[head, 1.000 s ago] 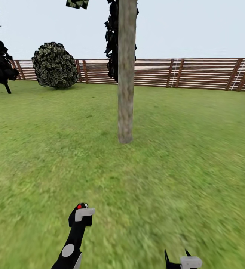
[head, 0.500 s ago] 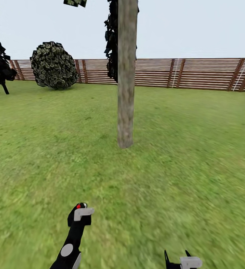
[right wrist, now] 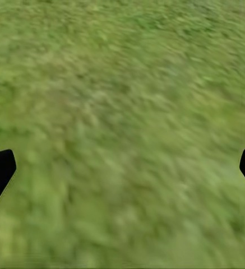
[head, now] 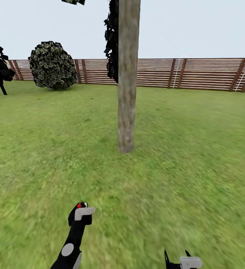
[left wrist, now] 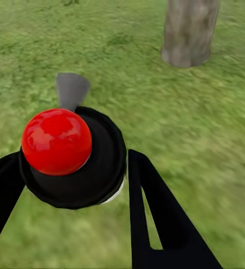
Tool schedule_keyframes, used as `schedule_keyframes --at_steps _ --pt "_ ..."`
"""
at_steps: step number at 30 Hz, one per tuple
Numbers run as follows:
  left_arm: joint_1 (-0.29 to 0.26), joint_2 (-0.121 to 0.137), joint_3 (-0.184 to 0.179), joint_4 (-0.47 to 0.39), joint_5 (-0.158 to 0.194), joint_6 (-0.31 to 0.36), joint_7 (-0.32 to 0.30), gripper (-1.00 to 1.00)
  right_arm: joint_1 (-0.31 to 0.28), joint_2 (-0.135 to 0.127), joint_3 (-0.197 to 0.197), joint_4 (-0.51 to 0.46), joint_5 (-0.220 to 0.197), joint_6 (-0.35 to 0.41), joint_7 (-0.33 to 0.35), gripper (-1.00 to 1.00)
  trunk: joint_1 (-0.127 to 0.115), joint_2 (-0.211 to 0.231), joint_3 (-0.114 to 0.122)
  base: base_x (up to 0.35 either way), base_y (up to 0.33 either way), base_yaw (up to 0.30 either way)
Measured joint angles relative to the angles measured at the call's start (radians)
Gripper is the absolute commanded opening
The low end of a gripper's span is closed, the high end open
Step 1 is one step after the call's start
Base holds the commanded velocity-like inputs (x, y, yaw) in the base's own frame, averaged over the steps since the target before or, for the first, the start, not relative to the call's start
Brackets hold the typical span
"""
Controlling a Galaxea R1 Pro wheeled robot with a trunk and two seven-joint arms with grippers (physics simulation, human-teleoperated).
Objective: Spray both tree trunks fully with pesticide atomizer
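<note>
**A:** So, status: your left gripper [left wrist: 72, 168] is clamped on the pesticide atomizer [left wrist: 72, 159], a finger on each side of its black body. Red cap faces the wrist camera and the grey nozzle tab sticks out past it, toward the grass.

**B:** And the right one?

**A:** The right gripper [right wrist: 122, 168] hangs spread wide over bare lawn [right wrist: 122, 101] with nothing between its tips. In the head view it sits low, well off to the side of the left gripper.

**B:** Where's the target?

**A:** The tree trunk [head: 128, 74] is straight ahead of the left gripper and slightly toward the right-gripper side, well apart from it. The left wrist view catches the trunk base beyond the nozzle, off-axis. No white mist on the bark or in the air that I can see.

**B:** So which step are you on?

**A:** My read: pickup is done and you're on the approach to a tree. Spraying hasn't started.

**B:** Next move?

**A:** Close the gap to the trunk, then swing the left wrist so the nozzle lines up with the bark, not the grass. The atomizer sits low against the trunk, so expect to raise the arm and sweep along its height to cover it.

**B:** Second tree?

**A:** Can't pick it out. Beyond the left gripper there's a round bush [head: 53, 65] against the slat fence [head: 197, 73], and a dark tree at the far edge.
</note>
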Motion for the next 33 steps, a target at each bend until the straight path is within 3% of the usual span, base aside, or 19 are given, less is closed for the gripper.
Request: schedule_keyframes --at_steps 33 --pt "0.0 0.0 0.0 -0.003 0.0 0.0 0.0 -1.0 0.0 0.0 0.0 0.0 0.0 -0.001 0.0 1.0 0.0 0.0 0.0 0.341 0.072 0.0"
